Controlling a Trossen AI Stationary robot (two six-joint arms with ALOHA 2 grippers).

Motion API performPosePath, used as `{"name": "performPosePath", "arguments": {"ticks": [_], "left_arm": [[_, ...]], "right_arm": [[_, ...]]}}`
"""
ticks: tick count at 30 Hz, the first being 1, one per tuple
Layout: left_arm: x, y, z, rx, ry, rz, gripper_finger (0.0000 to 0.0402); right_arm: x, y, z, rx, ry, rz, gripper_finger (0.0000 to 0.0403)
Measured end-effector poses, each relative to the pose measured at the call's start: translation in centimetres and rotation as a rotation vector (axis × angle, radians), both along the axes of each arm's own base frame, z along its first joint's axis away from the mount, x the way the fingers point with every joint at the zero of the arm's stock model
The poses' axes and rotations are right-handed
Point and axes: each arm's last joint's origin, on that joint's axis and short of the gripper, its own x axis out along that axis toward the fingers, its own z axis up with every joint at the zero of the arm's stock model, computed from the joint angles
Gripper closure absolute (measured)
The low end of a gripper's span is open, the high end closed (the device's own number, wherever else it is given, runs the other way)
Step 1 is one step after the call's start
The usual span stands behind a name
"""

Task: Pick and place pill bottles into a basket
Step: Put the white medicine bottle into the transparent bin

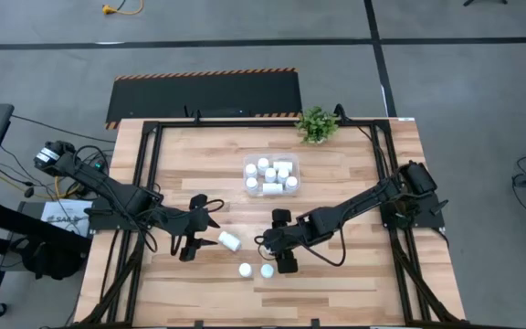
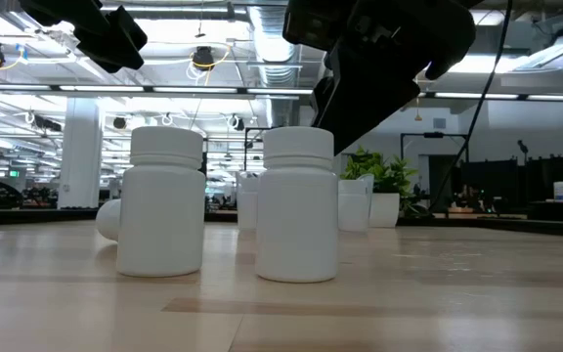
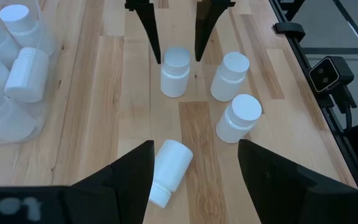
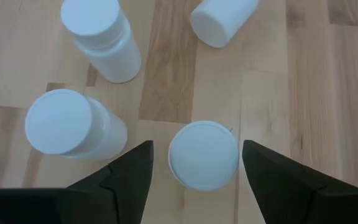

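Observation:
Three white pill bottles stand upright near the front edge of the table [image 1: 354,292], and a fourth lies on its side [image 3: 166,171]. My right gripper [image 4: 196,149] is open, with its fingers on either side of one upright bottle [image 4: 202,154], just apart from its cap. The other two upright bottles [image 1: 245,270] [image 1: 267,270] stand in front of it. My left gripper [image 3: 194,149] hangs open above the lying bottle [image 1: 230,240]. The clear basket [image 1: 247,163] at mid-table holds several bottles.
A small green potted plant [image 1: 316,125] stands at the table's far edge, behind the basket. Black frame rails [image 1: 149,174] run along the left and right sides. Bare wood lies to the right of the bottles.

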Motion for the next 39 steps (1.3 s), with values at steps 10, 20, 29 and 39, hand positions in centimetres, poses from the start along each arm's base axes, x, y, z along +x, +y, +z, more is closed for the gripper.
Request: {"name": "performPosePath", "arguments": {"ticks": [10, 20, 29, 39], "left_arm": [[0.0, 0.0, 0.0, 0.000, 0.000, 0.000, 0.0181], [0.0, 0.0, 0.0, -0.006, 0.001, 0.005, 0.0181], [0.0, 0.0, 0.0, -0.006, 0.001, 0.006, 0.0181], [0.0, 0.0, 0.0, -0.004, 0.001, 0.007, 0.0181]], "right_arm": [[0.1, -0.4, 0.0, -0.003, -0.002, -0.024, 0.0232], [0.5, -1.4, 0.0, 0.005, -0.004, -0.061, 0.0240], [1.0, -2.9, 0.4, 0.025, 0.008, -0.084, 0.0260], [2.6, -5.2, 4.9, -0.045, 0.028, -0.049, 0.0249]]}}
